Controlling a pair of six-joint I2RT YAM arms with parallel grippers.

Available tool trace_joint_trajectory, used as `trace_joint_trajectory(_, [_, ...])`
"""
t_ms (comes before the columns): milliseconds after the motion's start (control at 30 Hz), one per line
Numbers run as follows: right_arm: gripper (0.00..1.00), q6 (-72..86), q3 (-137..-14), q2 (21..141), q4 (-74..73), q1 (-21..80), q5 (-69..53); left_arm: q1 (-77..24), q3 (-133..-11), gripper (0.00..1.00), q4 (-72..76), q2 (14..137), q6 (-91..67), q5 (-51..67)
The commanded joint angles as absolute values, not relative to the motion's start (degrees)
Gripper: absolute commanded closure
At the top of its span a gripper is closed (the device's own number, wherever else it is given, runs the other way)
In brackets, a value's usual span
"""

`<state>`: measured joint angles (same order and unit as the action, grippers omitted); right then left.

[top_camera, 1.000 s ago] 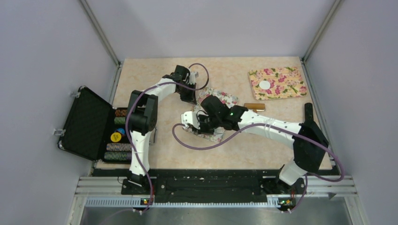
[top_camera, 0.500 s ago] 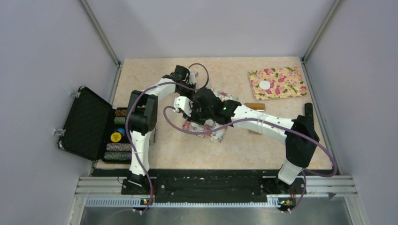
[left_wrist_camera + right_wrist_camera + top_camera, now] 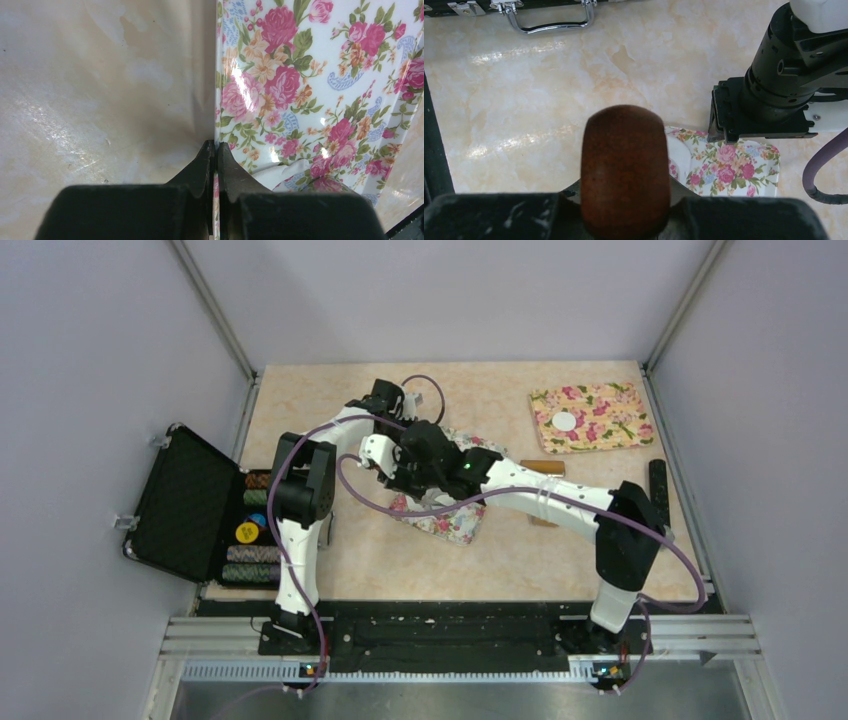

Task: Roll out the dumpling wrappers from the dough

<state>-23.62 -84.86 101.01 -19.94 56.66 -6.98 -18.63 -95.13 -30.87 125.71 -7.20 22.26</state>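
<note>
One glossy floral mat [image 3: 310,75] pinched by left end effector [image 3: 216,148]; right end effector [image 3: 625,197] grips brown roller [image 3: 625,150].

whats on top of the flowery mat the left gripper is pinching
Only a sliver of something white, probably dough, shows on the mat. The rolling pin in the right gripper hides the rest, and from above the right arm covers the mat's middle.
</note>
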Motion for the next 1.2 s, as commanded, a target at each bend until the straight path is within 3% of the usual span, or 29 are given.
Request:
trace_joint_trajectory(0, [1.00,-23.1,-88.7,100.8,-20.5,58.2,-8.0,-18.2,-93.5,1.00,-31.9,124.6,-6.3,20.1])
trace_joint_trajectory(433, [1.00,-40.5,-84.1,98.7,-29.0,67.4,3.5,-18.2,-93.7,1.00,-31.8,124.6,-6.1,20.1])
trace_joint_trajectory(767, [1.00,-33.4,-85.3,105.0,-22.1,71.7,17.6,-18.1,-93.4,1.00,-31.8,124.7,-6.3,20.4])
trace_joint_trajectory(1167, [1.00,-19.5,-85.0,106.1,-16.1,71.8,26.1,-18.0,-93.3,1.00,-31.7,124.1,-6.5,20.3])
